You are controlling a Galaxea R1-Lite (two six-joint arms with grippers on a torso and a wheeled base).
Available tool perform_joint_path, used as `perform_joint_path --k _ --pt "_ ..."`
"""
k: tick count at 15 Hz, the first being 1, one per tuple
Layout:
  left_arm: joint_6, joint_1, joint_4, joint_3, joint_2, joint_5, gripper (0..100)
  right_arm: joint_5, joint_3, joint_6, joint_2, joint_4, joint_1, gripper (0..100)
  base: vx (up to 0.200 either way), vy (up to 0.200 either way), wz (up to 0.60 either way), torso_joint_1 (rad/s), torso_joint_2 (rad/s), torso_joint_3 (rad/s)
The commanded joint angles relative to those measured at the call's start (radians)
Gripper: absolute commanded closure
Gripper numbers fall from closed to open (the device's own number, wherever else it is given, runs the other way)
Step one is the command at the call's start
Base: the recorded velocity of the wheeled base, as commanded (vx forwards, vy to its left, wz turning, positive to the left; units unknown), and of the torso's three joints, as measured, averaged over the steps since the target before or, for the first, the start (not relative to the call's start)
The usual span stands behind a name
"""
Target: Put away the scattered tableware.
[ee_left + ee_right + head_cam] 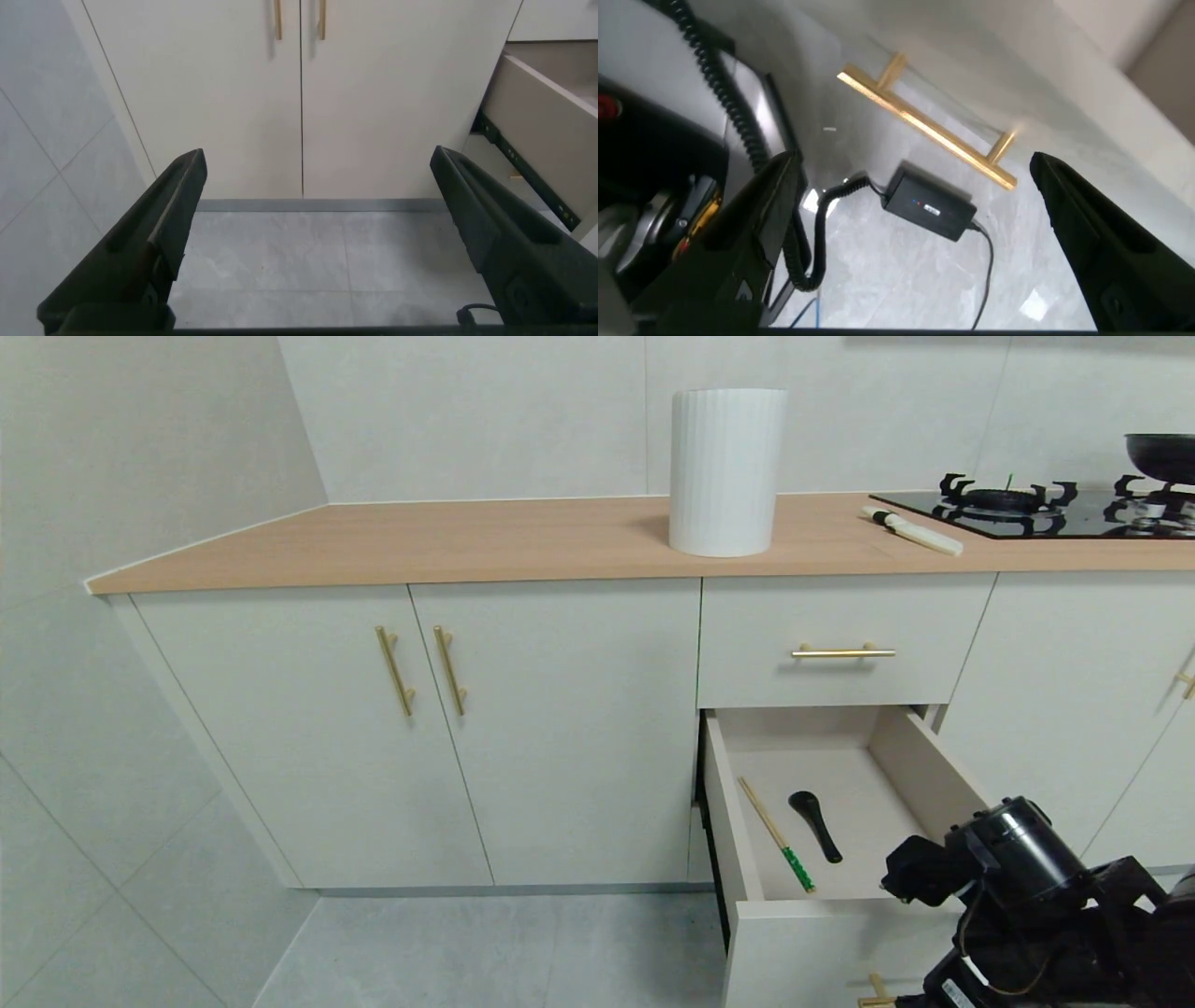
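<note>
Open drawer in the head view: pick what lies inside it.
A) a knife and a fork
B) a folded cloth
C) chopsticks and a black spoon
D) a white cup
C: a pair of chopsticks with green ends lies beside a black spoon on the floor of the open drawer.

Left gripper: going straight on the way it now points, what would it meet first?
Probably the lower part of the closed cabinet doors, with nothing in between for the left gripper; depth is unclear, so it might reach the floor first.
</note>
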Motion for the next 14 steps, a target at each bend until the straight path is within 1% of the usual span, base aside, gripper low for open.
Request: perform_joint_path --k 1,3,8,14 --pt "0.000 0.000 0.000 0.000 0.002 -0.001 0 -0.016 -0.031 0.037 0.043 0.000 -0.017 0 0.000 0.000 0.00 0.000 0.00 0.000" --pt "0.000 0.000 0.000 0.000 0.002 0.001 0 -0.047 -0.063 0.098 0.078 0.000 -0.025 0 0.000 0.000 0.00 0.000 0.00 0.000" --pt "0.000 0.000 0.000 0.000 0.002 0.001 0 -0.085 -0.148 0.216 0.138 0.000 -0.051 0 0.000 0.000 0.00 0.000 0.00 0.000" --pt "0.000 0.000 0.000 0.000 0.002 0.001 0 -0.085 -0.249 0.369 0.198 -0.019 -0.085 0 0.000 0.000 0.00 0.000 0.00 0.000"
